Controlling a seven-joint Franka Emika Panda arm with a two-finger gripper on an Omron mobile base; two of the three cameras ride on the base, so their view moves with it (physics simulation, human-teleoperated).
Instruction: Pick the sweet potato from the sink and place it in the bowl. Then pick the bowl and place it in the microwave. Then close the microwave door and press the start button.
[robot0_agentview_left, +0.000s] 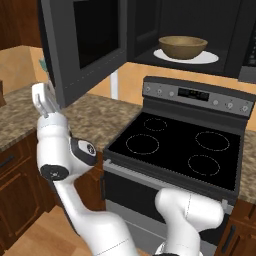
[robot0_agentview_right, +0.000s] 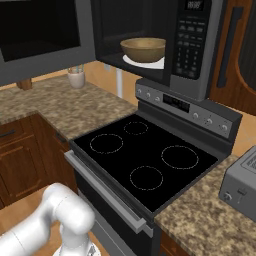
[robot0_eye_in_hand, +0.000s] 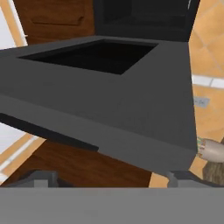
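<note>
The bowl (robot0_agentview_left: 183, 47) already sits inside the microwave (robot0_agentview_right: 165, 45). The spread fingers (robot0_agentview_left: 44, 100) are just behind the open microwave door (robot0_agentview_left: 82, 45), probably to push it closed.

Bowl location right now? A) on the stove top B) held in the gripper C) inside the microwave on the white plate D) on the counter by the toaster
C: the bowl sits on the white plate inside the microwave, whose door hangs open.
</note>
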